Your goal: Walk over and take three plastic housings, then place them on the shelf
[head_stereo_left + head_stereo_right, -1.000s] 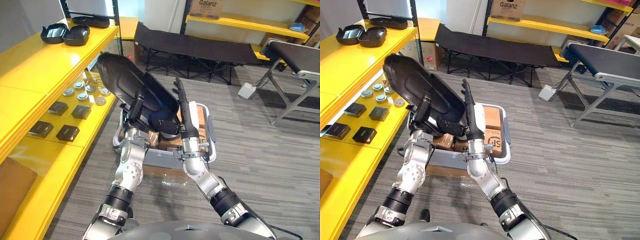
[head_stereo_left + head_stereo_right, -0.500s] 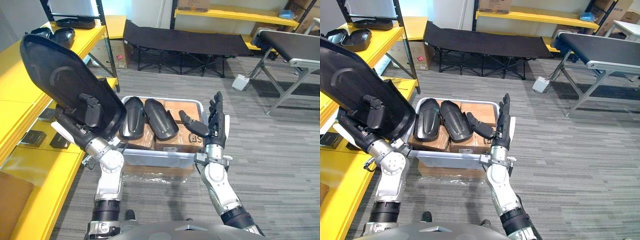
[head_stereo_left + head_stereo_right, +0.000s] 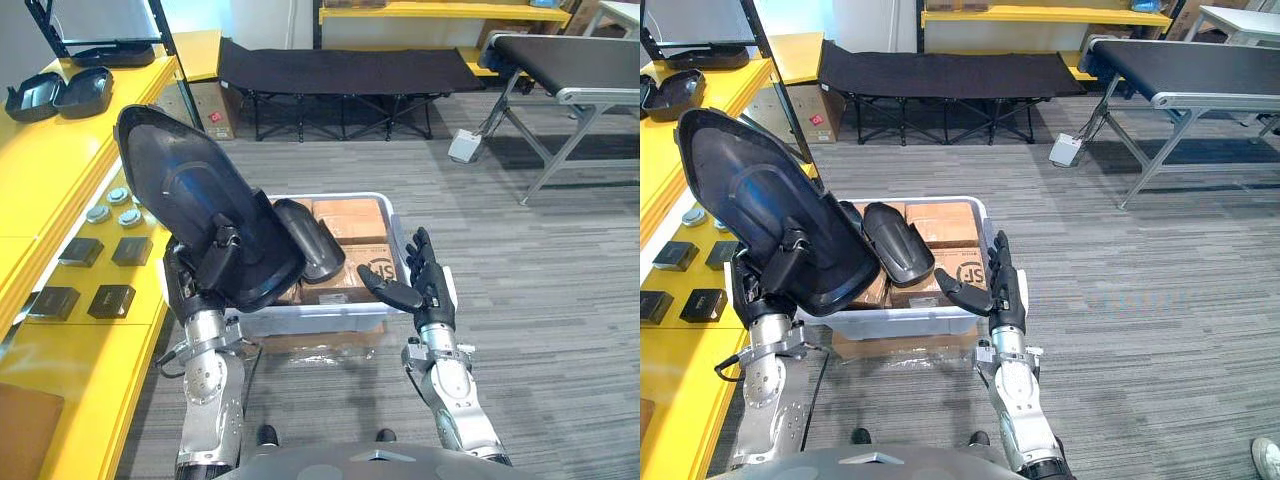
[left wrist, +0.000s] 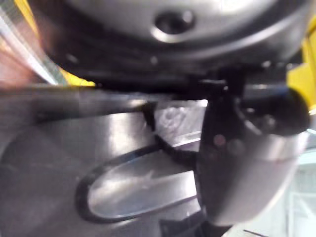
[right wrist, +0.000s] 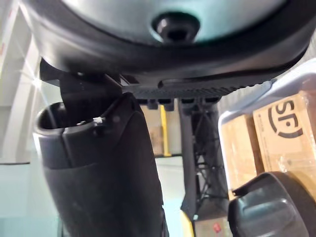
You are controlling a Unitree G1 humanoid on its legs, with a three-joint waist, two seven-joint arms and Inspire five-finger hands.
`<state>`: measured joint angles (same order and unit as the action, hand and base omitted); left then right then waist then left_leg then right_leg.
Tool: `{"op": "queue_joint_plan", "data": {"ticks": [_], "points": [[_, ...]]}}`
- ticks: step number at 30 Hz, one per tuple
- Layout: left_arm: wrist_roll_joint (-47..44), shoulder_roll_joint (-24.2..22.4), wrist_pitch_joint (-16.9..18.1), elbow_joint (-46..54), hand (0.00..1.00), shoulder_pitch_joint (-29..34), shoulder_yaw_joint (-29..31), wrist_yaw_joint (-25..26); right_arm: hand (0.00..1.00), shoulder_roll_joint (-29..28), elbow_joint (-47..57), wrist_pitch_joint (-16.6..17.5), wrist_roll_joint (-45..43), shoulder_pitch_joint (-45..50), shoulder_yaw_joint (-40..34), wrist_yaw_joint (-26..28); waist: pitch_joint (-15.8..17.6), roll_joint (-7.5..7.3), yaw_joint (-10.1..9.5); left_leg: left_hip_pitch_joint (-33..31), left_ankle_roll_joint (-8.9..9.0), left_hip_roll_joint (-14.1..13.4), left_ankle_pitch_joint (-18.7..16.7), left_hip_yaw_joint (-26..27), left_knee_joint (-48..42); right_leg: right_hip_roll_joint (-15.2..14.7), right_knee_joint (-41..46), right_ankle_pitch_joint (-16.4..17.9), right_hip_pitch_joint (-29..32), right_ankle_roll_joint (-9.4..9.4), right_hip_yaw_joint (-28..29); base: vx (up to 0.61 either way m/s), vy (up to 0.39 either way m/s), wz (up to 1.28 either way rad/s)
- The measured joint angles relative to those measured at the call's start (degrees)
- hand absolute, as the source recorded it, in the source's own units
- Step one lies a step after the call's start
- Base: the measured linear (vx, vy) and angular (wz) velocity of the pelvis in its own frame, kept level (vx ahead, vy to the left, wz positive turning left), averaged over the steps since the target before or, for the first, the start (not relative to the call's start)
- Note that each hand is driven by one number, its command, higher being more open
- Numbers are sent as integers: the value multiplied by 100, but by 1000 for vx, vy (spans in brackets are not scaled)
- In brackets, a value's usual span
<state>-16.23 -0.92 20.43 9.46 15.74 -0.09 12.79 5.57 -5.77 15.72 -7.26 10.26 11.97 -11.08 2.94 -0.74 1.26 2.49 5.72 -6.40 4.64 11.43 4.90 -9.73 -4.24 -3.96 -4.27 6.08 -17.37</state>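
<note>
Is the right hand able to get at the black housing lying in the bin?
Probably yes: the right hand is open by the bin; the bin housing lies uncovered on boxes, and the left hand holds the lifted housing aside.

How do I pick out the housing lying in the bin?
Look at the pale bin on the floor beside the yellow shelf, ahead of the open right hand. The lying housing rests on brown boxes inside it: a black oval shell, unlike the raised housing gripped by the left hand.
</note>
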Motion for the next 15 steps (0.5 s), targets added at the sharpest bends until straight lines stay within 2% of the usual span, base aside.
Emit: {"op": "queue_joint_plan", "data": {"ticks": [2,5,8,9,14,15], "points": [[-45,69,62,195,0,94,47,-221,100,46,-1,7,-148,-6,57,205,-7,63,-109,-12,12,0,-38,-38,1,0,-10,26,-14,-4,-48,-44,-12,14],[-116,127,64,688,0,190,120,-442,100,122,-4,6,-501,-35,139,407,-17,142,-145,-153,25,43,13,-431,3,-22,-15,113,-112,-12,-457,-38,-19,68],[-161,147,105,1177,0,285,326,-752,100,124,-91,-5,-491,-228,243,446,-35,240,-353,-362,27,93,131,-923,2,-16,-11,163,-245,17,-1000,-2,-33,90],[-293,140,131,1266,0,314,439,-912,100,124,-145,-7,-483,-341,314,446,-57,277,-550,-396,-9,113,185,-1105,1,-10,3,176,-326,30,-1194,18,-28,62],[-891,121,255,1525,0,825,834,-1296,100,79,-372,-8,-434,-898,499,565,-63,275,-943,-410,-26,206,221,-1401,1,-41,5,203,-515,61,-1506,21,-19,39],[-896,120,256,1545,0,879,907,-1325,100,73,-375,-9,-425,-943,510,571,-62,265,-961,-419,-32,216,226,-1423,2,-47,6,209,-523,69,-1529,6,3,16]]}}
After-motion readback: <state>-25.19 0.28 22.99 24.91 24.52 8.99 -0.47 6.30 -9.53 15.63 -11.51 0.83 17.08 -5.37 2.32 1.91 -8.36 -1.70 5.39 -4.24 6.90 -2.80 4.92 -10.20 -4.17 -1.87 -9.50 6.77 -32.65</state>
